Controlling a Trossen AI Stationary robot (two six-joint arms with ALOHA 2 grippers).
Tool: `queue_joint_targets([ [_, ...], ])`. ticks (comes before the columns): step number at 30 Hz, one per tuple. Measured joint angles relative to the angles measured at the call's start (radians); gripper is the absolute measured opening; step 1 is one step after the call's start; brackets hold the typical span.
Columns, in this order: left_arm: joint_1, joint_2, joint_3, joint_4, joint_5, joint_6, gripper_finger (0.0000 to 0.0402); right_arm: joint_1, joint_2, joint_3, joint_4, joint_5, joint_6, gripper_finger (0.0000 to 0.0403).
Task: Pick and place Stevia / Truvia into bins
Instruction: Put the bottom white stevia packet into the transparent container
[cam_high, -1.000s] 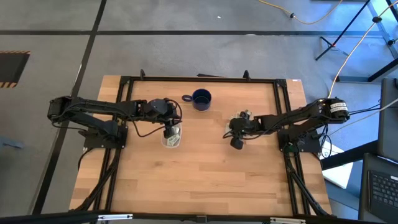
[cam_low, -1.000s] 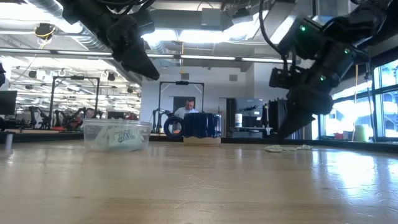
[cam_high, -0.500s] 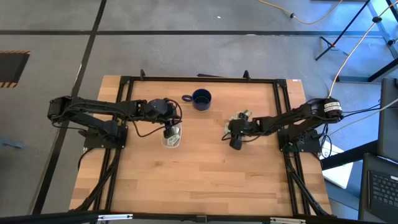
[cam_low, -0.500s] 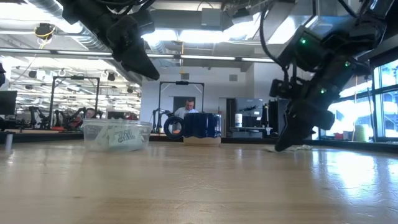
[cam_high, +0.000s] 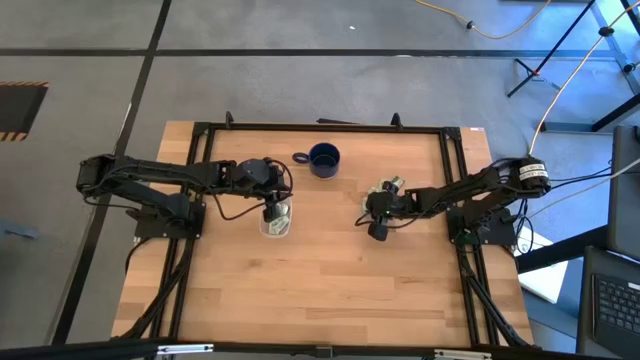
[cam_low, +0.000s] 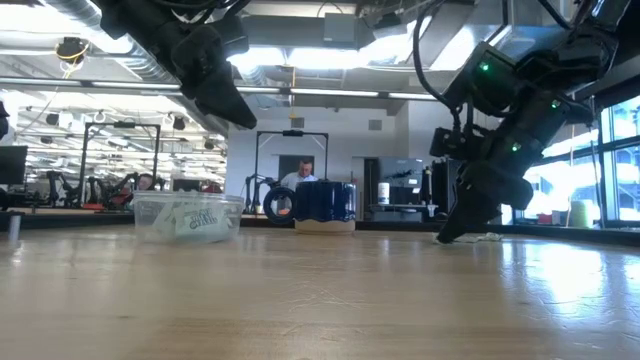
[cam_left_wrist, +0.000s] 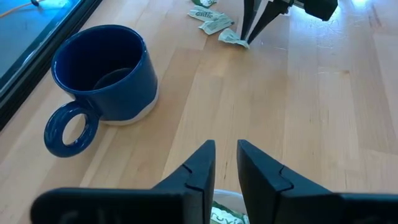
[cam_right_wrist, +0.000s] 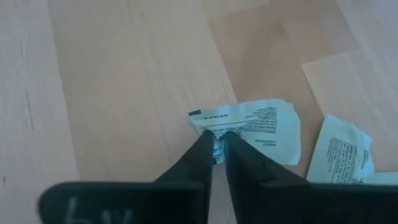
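Note:
Several pale green-and-white sachets (cam_left_wrist: 211, 22) lie flat in a loose heap on the wood right of centre. My right gripper (cam_right_wrist: 217, 142) points steeply down at the nearest one (cam_right_wrist: 261, 127), its tips at the table (cam_low: 447, 236), shut on it. The clear tub (cam_high: 277, 224) stands left of centre with some sachets (cam_low: 195, 220) inside. My left gripper (cam_left_wrist: 225, 149) hovers above the tub (cam_low: 187, 217), open by a narrow gap and empty. My right gripper pinches the nearest sachet at its crumpled edge (cam_right_wrist: 214, 135), the side facing away from the heap. Its fingers (cam_left_wrist: 250, 28) come from above, pointing steeply down. The sachet still lies flat on the table, with the rest of it spread beyond the fingertips.
A dark blue mug (cam_high: 323, 158) with a handle stands near the far edge between the two arms, also seen close in the left wrist view (cam_left_wrist: 99, 71). Another sachet (cam_right_wrist: 339, 149) lies right beside the held one. Bare wood spreads across the near half of the table.
My right gripper has come down from a little above the table until its tips reach the wood at the sachets, shifting slightly toward the table's left. The left arm and the tub have kept still.

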Motion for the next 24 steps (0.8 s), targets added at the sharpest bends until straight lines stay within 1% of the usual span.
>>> queue_joint_targets([
  [5,0.0,0.0,0.0,0.0,0.0,0.0,0.0057,0.0,0.0,-0.001,-0.002,0.0,0.001,0.0008],
  [9,0.0,0.0,0.0,0.0,0.0,0.013,0.0056,0.0,-0.004,0.002,0.011,0.0,0.002,0.0004],
  [11,-0.004,0.0,0.0,0.001,0.005,0.067,0.0056,0.0,-0.012,0.018,-0.001,-0.003,0.001,0.0004],
  [14,-0.027,0.009,0.0,0.032,0.009,0.191,0.0061,0.006,-0.023,0.06,-0.018,-0.03,-0.005,0.0005],
  [16,-0.051,0.017,0.0,0.061,0.009,0.287,0.0067,0.014,-0.025,0.111,0.007,-0.091,-0.021,0.0005],
  [20,-0.111,0.066,0.0,0.187,0.027,0.463,0.0085,0.035,-0.025,0.204,0.003,-0.251,-0.019,0.0005],
  [24,-0.174,0.134,0.0,0.348,0.039,0.631,0.0103,0.053,-0.026,0.292,0.036,-0.367,0.056,0.0005],
])
